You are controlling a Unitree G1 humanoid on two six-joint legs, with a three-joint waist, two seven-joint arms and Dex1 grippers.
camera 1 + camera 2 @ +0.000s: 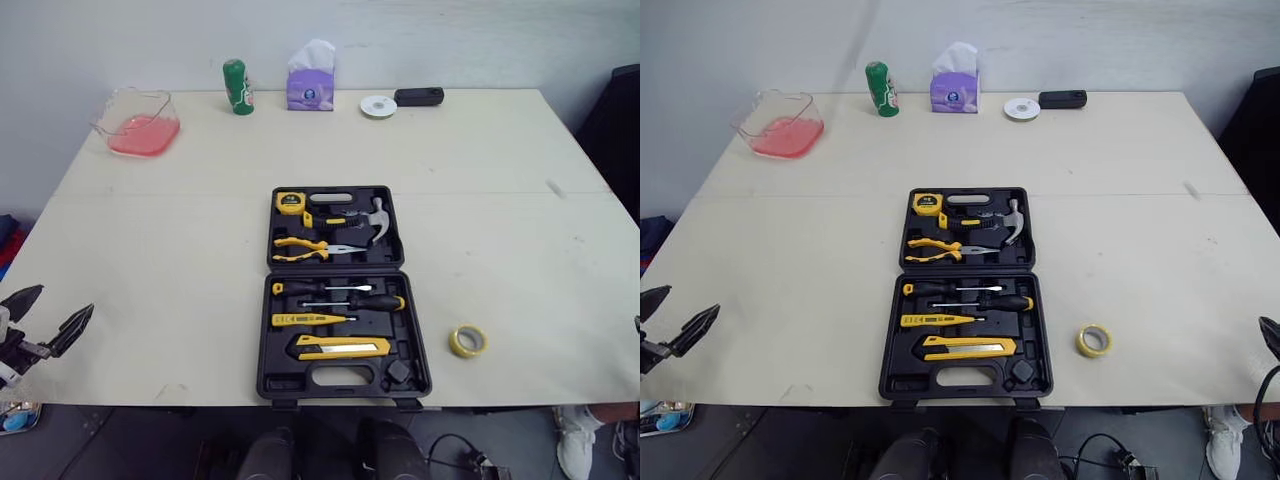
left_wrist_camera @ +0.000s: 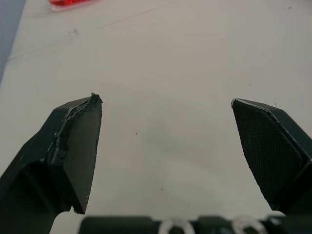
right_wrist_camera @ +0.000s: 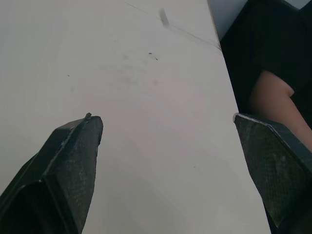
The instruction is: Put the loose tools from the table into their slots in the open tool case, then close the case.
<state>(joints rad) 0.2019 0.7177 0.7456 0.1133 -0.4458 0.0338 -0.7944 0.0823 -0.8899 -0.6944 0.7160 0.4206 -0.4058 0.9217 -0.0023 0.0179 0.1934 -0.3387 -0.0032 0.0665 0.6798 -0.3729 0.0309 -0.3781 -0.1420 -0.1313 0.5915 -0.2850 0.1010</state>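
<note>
**Reader:** Where is the loose tool?

**Robot:** A yellow tape roll (image 1: 467,340) lies on the cream table (image 1: 180,250). It is just beside my open black tool case (image 1: 280,385), at about 4 o'clock from the case's middle, and nothing touches it.

**Reader:** How will it handle?

**Robot:** I judge it light, a stiff ring with a smooth outer face that may slip. I would pinch its wall with one finger through the hole, or span the outer rim.

**Reader:** Which way does it point?

**Robot:** It lies flat with the hole facing up, so it has no long axis. The opened case runs from 12 to 6 o'clock, with its hinge across the middle and its carry handle at 6.

**Reader:** And your grippers?

**Robot:** My left gripper (image 2: 165,100) hangs at the table's 8 o'clock edge, fingers spread wide and empty. My right gripper (image 3: 165,117) is near the 4 o'clock edge, also spread and holding nothing.
</note>
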